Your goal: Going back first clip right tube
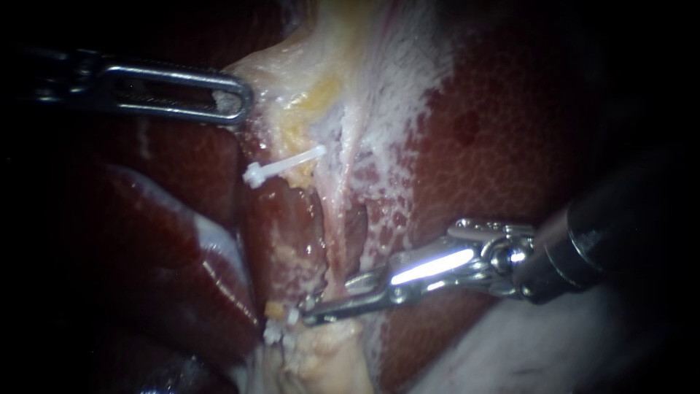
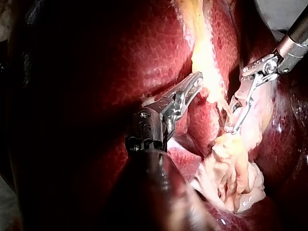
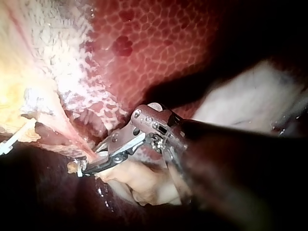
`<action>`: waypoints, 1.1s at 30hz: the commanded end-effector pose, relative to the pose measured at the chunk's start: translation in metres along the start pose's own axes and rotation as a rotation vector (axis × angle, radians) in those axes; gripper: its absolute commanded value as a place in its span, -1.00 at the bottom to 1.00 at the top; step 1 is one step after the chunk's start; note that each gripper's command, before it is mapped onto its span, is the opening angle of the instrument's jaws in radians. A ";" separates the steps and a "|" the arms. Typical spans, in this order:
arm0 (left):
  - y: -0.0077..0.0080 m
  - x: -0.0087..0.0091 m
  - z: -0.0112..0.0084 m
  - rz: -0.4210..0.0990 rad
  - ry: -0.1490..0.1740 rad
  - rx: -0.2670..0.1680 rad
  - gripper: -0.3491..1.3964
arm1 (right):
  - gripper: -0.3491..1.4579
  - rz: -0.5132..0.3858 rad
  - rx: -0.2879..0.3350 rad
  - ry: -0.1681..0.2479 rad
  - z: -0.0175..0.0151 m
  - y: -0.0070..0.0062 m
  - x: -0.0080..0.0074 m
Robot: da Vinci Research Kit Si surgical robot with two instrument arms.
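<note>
A thin pale tube (image 1: 332, 241) runs down between lobes of the liver (image 1: 510, 131). A white clip (image 1: 281, 167) lies across the tissue higher up. A second white clip (image 1: 280, 330) sits at the tube's lower end. My right instrument (image 1: 319, 309) comes in from the right; its slim jaws stand slightly open, tips beside that lower clip (image 3: 77, 167). My left instrument (image 1: 235, 101) enters from the upper left, its windowed jaws shut on pale yellow tissue (image 1: 306, 87). In the left wrist view, my right instrument (image 2: 232, 126) is to the right of my left instrument (image 2: 195, 84).
Dark glossy liver (image 1: 182, 248) bulges on the left. Pale lumpy tissue (image 1: 328, 361) lies under the right instrument's jaws. A whitish soft mass (image 1: 510, 350) lies beneath the right shaft. White fibrous film (image 1: 408, 87) covers the liver beside the tube.
</note>
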 end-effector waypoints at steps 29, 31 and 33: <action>-0.0001 0.0000 -0.0001 0.000 0.000 0.000 -1.00 | -0.01 -0.465 -0.027 -0.033 0.0011 0.0014 0.0004; -0.0001 0.0000 -0.0001 0.000 0.000 0.000 -1.00 | 0.00 -0.489 -0.028 -0.035 0.0010 0.0016 0.0004; -0.0001 0.0000 -0.0001 0.000 0.000 0.000 -1.00 | 0.02 -0.524 -0.035 -0.035 0.0010 0.0018 0.0006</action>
